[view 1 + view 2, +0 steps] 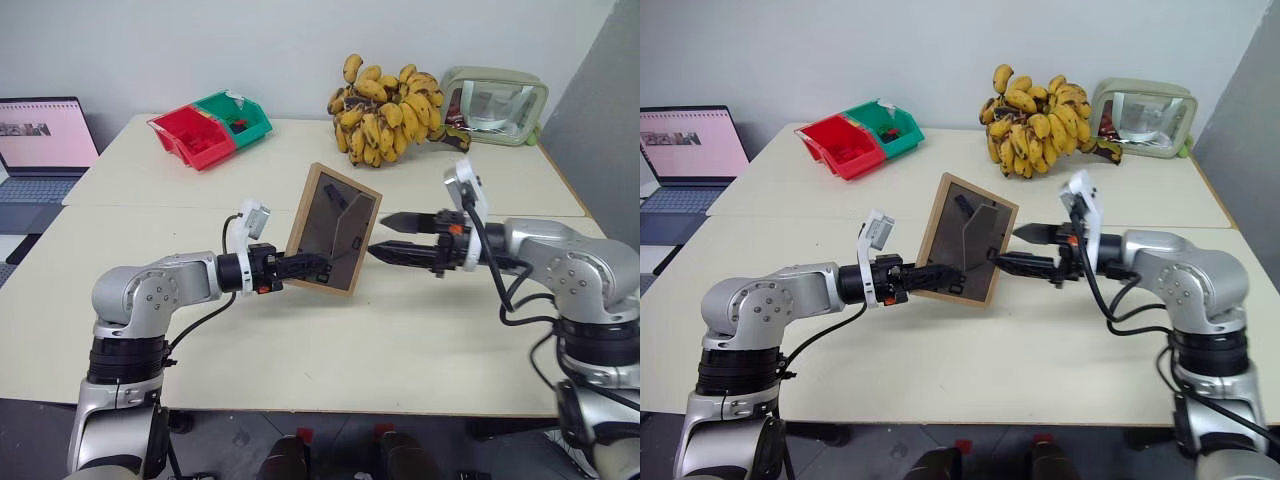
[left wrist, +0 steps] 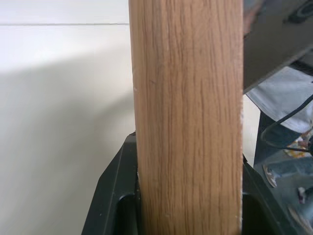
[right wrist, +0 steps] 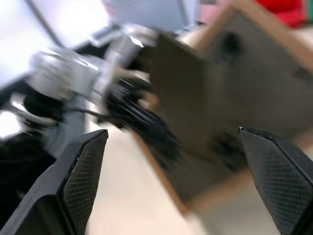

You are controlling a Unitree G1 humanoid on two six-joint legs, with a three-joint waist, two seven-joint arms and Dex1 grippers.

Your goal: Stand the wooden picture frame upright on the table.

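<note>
The wooden picture frame (image 1: pixel 333 228) is held tilted over the middle of the table (image 1: pixel 400 340), its dark back panel facing me and its stand (image 1: pixel 355 215) folded out. My left gripper (image 1: pixel 308 268) is shut on the frame's left edge. The left wrist view shows the wood edge (image 2: pixel 188 122) between the black fingers (image 2: pixel 110 196). My right gripper (image 1: pixel 388 237) is open just right of the frame, close to the stand, with nothing between its fingers. Its wide-apart fingertips (image 3: pixel 83 166) face the frame's back (image 3: pixel 254 83) in the right wrist view.
At the back of the table sit a bunch of bananas (image 1: pixel 385 110), red and green bins (image 1: pixel 210 128) and a pale green-rimmed clear case (image 1: pixel 493 103). An open laptop (image 1: pixel 40 150) stands off the left side. A seam (image 1: pixel 150 206) crosses the tabletop.
</note>
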